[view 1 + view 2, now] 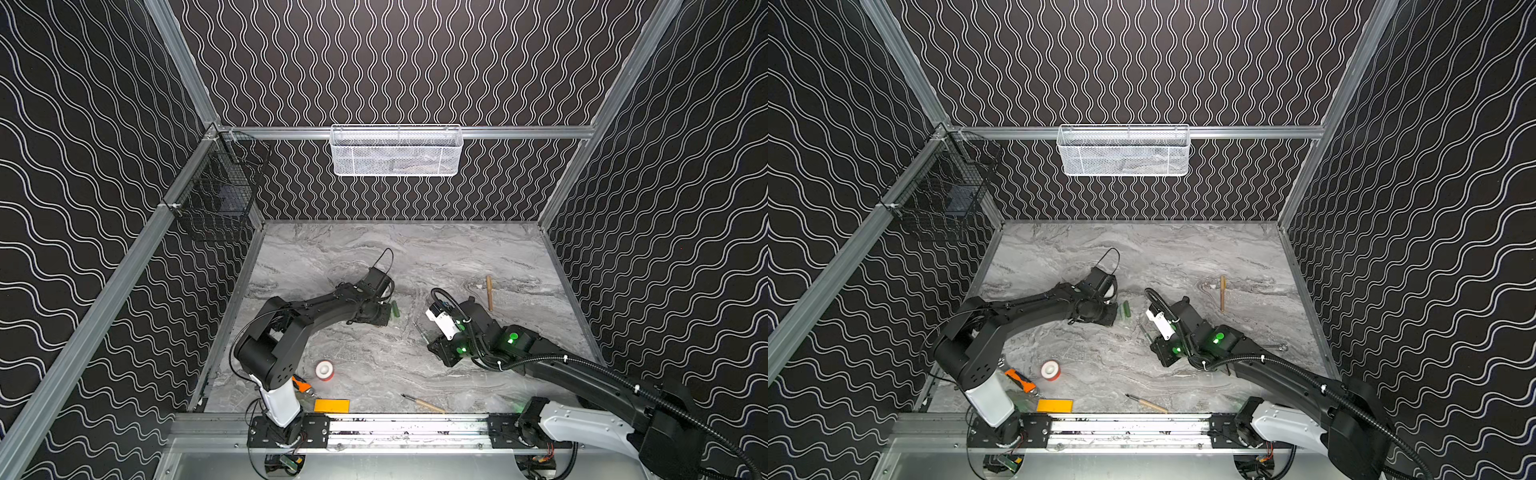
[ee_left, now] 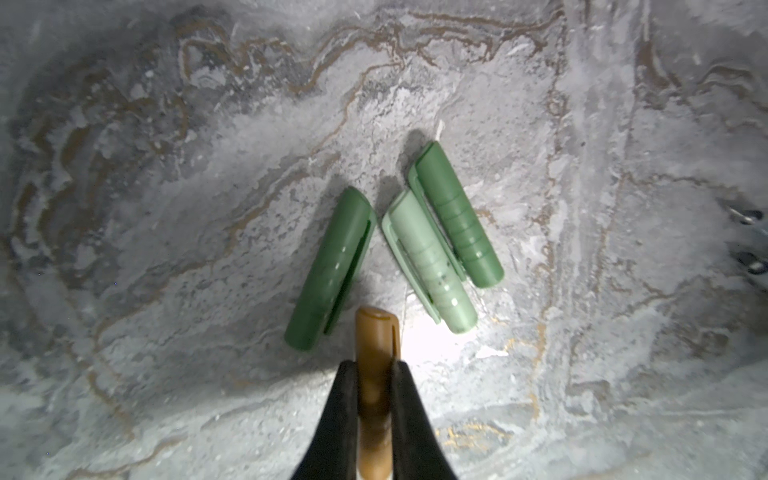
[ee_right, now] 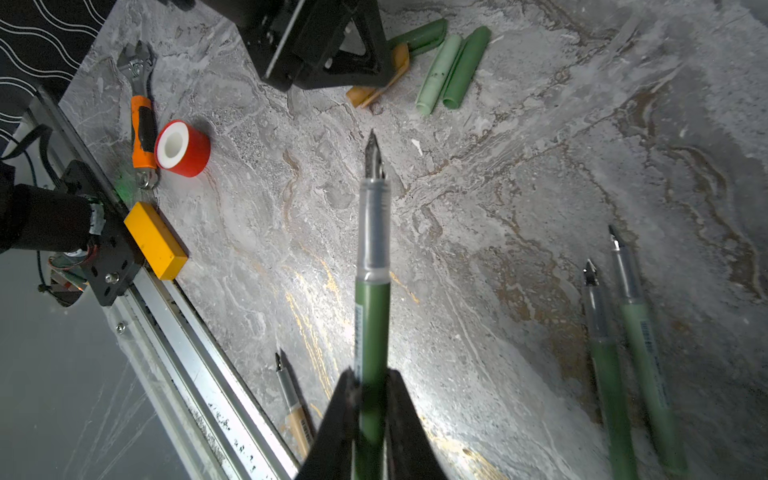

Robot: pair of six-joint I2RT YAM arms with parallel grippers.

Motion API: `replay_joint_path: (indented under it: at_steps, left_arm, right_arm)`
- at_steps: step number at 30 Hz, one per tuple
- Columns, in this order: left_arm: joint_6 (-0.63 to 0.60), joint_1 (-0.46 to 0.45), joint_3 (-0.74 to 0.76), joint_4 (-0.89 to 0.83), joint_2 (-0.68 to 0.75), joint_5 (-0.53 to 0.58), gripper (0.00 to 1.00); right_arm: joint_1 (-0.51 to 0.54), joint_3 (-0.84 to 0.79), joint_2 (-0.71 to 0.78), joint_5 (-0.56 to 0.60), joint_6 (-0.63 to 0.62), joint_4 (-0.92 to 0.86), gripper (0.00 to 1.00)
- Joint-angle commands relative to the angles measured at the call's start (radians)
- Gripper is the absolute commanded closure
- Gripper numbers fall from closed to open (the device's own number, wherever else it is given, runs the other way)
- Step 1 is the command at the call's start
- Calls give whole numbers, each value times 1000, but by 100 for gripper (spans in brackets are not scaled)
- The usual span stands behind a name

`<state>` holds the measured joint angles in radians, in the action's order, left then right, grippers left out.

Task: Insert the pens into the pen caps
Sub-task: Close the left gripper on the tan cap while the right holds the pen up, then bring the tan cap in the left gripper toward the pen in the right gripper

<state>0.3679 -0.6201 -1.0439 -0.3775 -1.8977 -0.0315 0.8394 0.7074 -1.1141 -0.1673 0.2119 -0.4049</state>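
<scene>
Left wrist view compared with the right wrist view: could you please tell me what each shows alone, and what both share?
Left wrist only: the left gripper clamped on the tan cap, seen along its jaws. Right wrist only: the right gripper holding a dark green pen, plus a red tape roll and orange wrench. Both: the tan cap and the pale green cap on the marble table.

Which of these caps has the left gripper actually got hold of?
The tan cap, the only mustard-coloured one, clamped in the left gripper. The three green caps lie loose on the table just beyond it.
</scene>
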Motion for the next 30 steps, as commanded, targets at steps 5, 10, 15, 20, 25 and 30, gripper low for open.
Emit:
replay_joint_path:
  at_steps: [5, 10, 15, 20, 25, 30]
  left_arm:
    - [32, 35, 35, 29, 101, -89, 94]
    - [74, 103, 102, 77, 230, -195, 98]
    - [122, 189, 189, 154, 383, -307, 100]
    - [153, 270, 249, 187, 486, -402, 100]
    - [191, 357, 335, 250, 572, -484, 100]
    - [237, 454, 422, 316, 656, -553, 100]
  right_arm:
    - [1, -12, -37, -73, -10, 106, 84]
    - [3, -37, -76, -145, 6, 222, 84]
    - [24, -52, -119, -190, 40, 362, 84]
    - [77, -15, -213, -211, 73, 467, 84]
    - [134, 64, -336, -196, 116, 558, 84]
    - [156, 81, -405, -192, 179, 682, 84]
